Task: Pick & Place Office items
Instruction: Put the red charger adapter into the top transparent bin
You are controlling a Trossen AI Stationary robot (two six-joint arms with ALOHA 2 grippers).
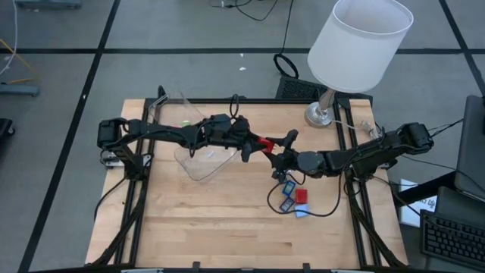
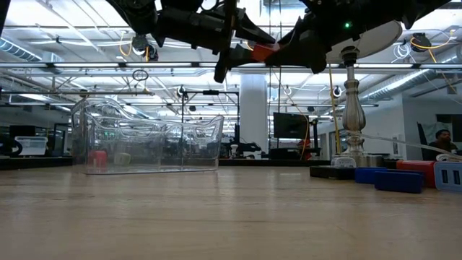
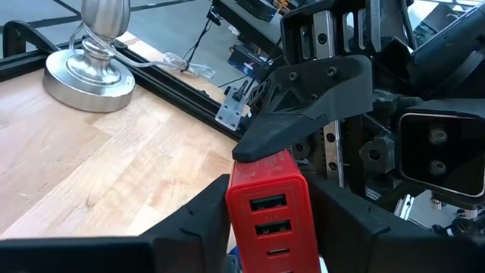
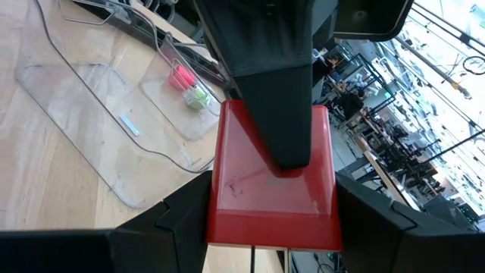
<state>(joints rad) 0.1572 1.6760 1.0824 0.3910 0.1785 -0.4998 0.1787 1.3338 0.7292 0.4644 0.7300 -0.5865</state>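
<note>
A red block with USB ports, a small charger [image 1: 265, 142], hangs in the air over the middle of the table, between my two grippers. My left gripper [image 1: 252, 147] reaches it from the table's left, my right gripper [image 1: 282, 155] from the right, but only the right is shut on it. The low view shows the block [image 2: 264, 51] high above the tabletop. More small items, blue, dark and one red [image 1: 301, 196], lie on the wood near the right gripper. A pink bit [image 4: 182, 76] and a green bit [image 4: 198, 97] rest inside a clear container [image 1: 201, 152]. My left gripper [image 3: 273, 227], not yet closed, has the red charger's end with the USB ports [image 3: 267, 203] between its two fingers, level, from the table's left. The block is lifted clear. My right gripper [image 4: 273, 208] pinches the charger's other end [image 4: 265, 205] between its two fingers, level, from the table's right, on faces crosswise to the left's.
A white-shaded lamp [image 1: 356, 45] stands with its metal base [image 1: 322, 114] on the table's far right corner, its cord trailing across the wood. Bare wood lies along the near edge [image 1: 227, 243].
</note>
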